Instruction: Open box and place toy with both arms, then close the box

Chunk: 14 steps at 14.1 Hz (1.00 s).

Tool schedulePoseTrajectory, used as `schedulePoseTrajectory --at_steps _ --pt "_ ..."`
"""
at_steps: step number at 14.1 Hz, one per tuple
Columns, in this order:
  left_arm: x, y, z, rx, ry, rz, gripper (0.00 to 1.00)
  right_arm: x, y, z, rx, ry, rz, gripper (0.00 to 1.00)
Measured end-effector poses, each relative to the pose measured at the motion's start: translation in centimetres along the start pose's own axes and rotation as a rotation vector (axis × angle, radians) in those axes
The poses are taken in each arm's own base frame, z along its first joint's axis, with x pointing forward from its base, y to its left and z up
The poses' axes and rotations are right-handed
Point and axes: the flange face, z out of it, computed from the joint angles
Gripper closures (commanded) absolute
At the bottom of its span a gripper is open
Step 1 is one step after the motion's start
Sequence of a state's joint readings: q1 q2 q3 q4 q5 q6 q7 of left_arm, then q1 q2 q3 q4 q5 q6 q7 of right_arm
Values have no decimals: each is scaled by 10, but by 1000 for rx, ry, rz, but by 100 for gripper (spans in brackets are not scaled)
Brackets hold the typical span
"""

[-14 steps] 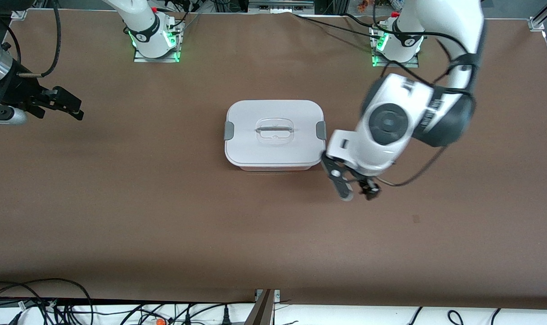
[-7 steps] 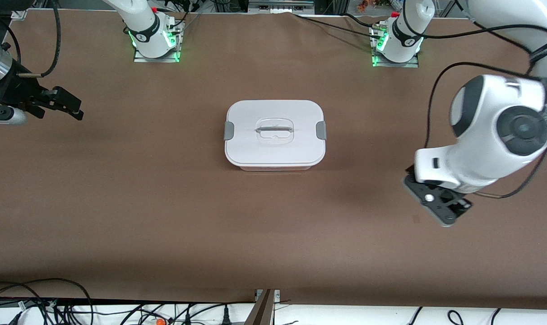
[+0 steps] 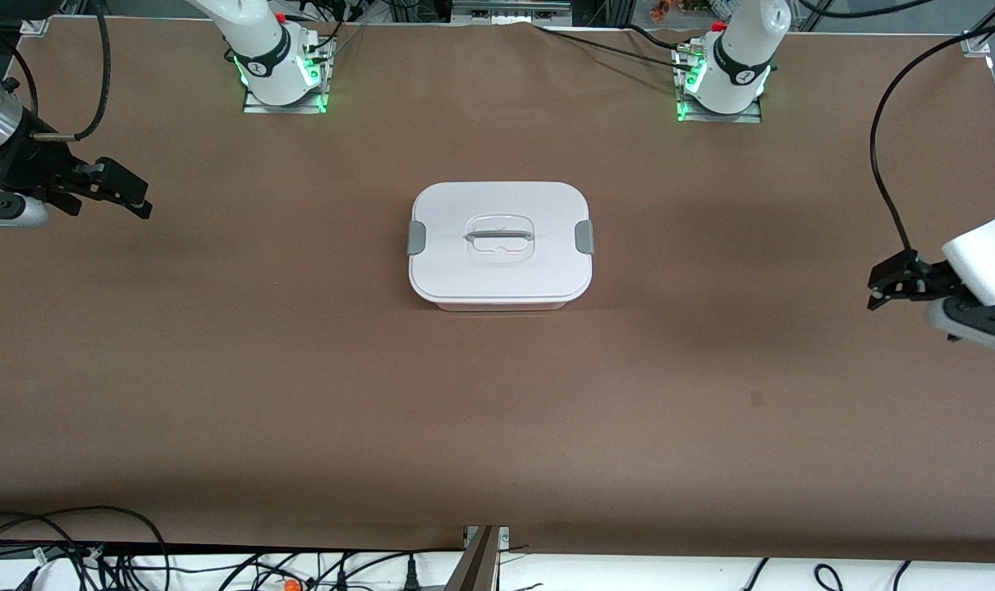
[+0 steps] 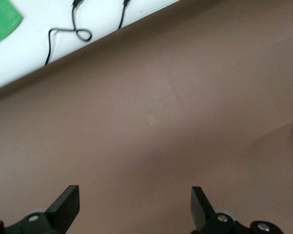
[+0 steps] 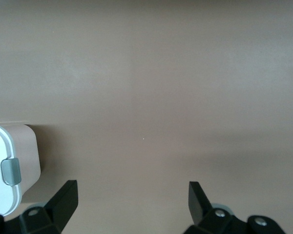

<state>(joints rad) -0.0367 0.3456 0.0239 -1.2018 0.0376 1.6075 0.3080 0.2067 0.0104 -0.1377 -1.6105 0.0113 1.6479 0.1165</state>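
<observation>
Your box (image 3: 500, 245) sat shut at table centre, both clips down; no toy was in view. The left gripper (image 3: 896, 281), at its three o'clock, and the right gripper (image 3: 112, 190), at ten o'clock, hung wide and empty. By my reading, nothing remained but confirming closure.

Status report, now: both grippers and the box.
Left gripper open, empty, over its table end. Right gripper open, empty, over its end. Box mid-table, lid on. No toy visible.

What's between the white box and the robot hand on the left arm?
Nothing: only bare brown table lies between the box and the open left gripper, as the front view shows.
</observation>
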Motion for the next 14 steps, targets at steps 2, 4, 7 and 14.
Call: schedulePoseTrajectory --at_steps 2,4,7,14 --pt "-20 0 -2 -8 -23 -95 0 0 0 0 0 0 0 0" --pt "-34 -3 -3 -13 -37 -129 0 0 0 0 0 0 0 0" --pt "-45 0 -4 -22 -69 -187 0 0 0 0 0 0 0 0" --pt "-54 0 4 -60 -93 -279 0 0 0 0 0 0 0 0"
